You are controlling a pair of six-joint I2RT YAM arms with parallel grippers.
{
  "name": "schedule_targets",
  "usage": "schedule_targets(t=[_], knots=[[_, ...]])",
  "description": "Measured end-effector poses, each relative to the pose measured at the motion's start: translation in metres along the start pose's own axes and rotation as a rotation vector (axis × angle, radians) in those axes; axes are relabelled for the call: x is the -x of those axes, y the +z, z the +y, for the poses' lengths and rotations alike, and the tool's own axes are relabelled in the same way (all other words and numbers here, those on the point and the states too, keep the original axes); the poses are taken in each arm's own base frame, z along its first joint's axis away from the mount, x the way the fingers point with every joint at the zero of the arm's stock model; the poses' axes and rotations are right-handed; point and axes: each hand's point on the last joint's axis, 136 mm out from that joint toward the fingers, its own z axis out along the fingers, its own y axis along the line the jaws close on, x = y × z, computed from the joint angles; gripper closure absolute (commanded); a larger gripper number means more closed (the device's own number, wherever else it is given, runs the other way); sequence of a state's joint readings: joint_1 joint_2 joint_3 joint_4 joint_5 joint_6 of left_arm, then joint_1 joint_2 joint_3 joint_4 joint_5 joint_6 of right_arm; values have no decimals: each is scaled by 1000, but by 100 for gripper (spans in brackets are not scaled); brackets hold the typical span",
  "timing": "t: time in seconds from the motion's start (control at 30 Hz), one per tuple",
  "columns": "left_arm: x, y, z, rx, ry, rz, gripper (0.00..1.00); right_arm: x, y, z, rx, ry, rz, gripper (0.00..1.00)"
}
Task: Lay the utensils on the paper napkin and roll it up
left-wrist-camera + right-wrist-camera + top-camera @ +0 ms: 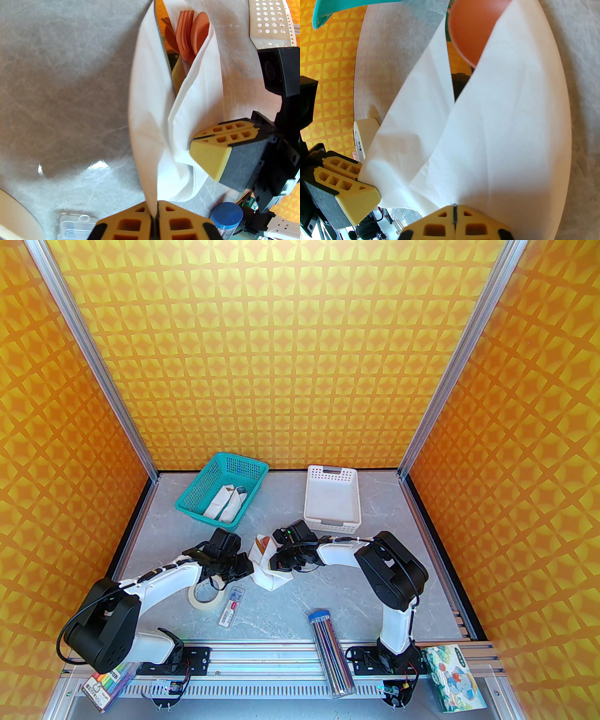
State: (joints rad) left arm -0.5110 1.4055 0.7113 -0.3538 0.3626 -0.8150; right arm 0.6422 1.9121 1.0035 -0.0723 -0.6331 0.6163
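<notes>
L gripper (154,212) was pinched shut on one flap of the paper napkin (150,105), and R gripper (454,207) was clamped on the opposite flap, w/ both flaps folded up over the utensils (264,545). The bundle lay on the table (337,596) between the 2 grippers, near the white slotted tray (332,519); the orange fork (185,35) & reddish-brown spoon (200,30) stuck out of its far open end.
</notes>
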Motion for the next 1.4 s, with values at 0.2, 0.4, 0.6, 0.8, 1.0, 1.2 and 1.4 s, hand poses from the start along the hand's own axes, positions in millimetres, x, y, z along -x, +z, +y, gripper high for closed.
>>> schedule_targets(t=[0.2,0.4,0.6,0.8,1.0,1.2,1.4], knots=[[-5,2,8,16,-7,9,89,0,0,0,0,0,-1,100],[-6,8,16,48,-17,18,88,0,0,1,1,-1,0,100],[-4,10,15,53,-18,17,87,-1,1,1,1,-3,2,100],[6,4,2,23,-14,-8,86,0,1,2,1,-4,1,100],[11,1,-13,-23,-17,-7,86,0,1,2,1,-3,2,100],[24,2,-34,-70,-1,-18,86,1,2,3,4,-5,5,100],[34,17,-37,-63,-5,-3,87,1,2,3,5,-6,5,100]])
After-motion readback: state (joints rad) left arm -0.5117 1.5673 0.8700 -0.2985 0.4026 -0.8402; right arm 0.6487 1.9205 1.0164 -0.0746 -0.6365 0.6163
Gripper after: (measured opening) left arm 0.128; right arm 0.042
